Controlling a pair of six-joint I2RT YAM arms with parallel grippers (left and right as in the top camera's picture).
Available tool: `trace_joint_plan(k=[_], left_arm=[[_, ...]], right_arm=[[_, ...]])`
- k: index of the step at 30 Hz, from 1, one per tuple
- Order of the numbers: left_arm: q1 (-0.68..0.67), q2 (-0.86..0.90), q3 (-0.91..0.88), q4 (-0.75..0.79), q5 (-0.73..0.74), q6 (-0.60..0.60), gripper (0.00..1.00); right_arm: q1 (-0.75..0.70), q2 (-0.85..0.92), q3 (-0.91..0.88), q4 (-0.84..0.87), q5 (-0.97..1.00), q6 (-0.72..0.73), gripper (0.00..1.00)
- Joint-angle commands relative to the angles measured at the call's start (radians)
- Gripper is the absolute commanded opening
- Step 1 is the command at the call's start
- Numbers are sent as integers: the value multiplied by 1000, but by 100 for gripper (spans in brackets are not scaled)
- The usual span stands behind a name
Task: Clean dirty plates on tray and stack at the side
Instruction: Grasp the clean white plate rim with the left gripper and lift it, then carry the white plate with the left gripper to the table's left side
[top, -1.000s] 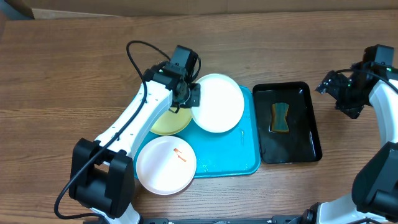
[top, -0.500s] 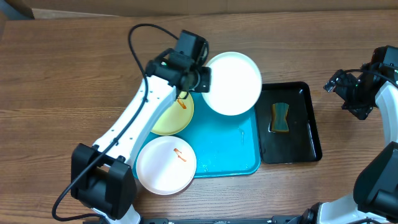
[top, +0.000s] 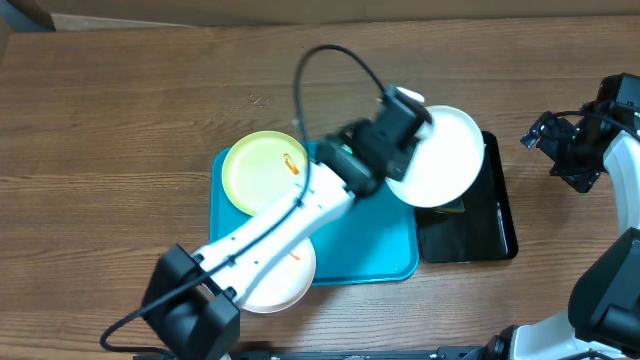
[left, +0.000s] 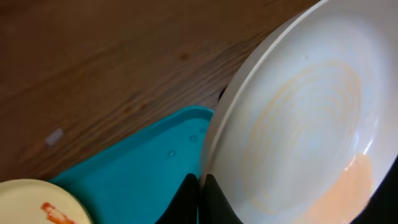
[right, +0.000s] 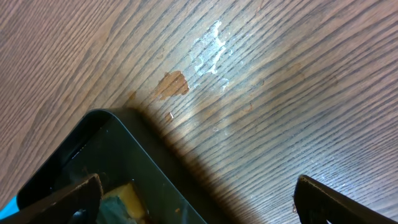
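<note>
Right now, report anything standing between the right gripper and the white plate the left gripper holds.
Nothing visible does. The right gripper is open over the table beside the black tray; the left gripper holds the white plate above that tray's left side.

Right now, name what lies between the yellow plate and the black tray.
Overhead view: the left gripper, shut on a white plate overhanging the black tray, and bare blue tray past the yellow plate.

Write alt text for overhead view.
The left claw, shut on the rim of a white plate, holds it over the left edge of the black tray. A yellow plate with an orange smear and a second white plate lie at the left side of the turquoise tray; the right claw hangs open at far right.
</note>
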Motion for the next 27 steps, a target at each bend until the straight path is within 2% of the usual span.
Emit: trace_joint_plan(k=[1, 6, 13, 22, 27], left_arm=[[-87, 0, 27, 15, -279, 63, 4], [-217, 0, 27, 19, -510, 94, 4], [-342, 0, 27, 75, -712, 180, 4], [-359, 0, 27, 192, -734, 309, 4], [-359, 0, 27, 220, -733, 315, 4]], right_arm=[[-1, -3, 18, 6, 6, 2, 100], [-1, -3, 18, 6, 6, 2, 100], [-1, -3, 18, 6, 6, 2, 100], [-1, -3, 18, 6, 6, 2, 100], [-1, -3, 18, 6, 6, 2, 100]])
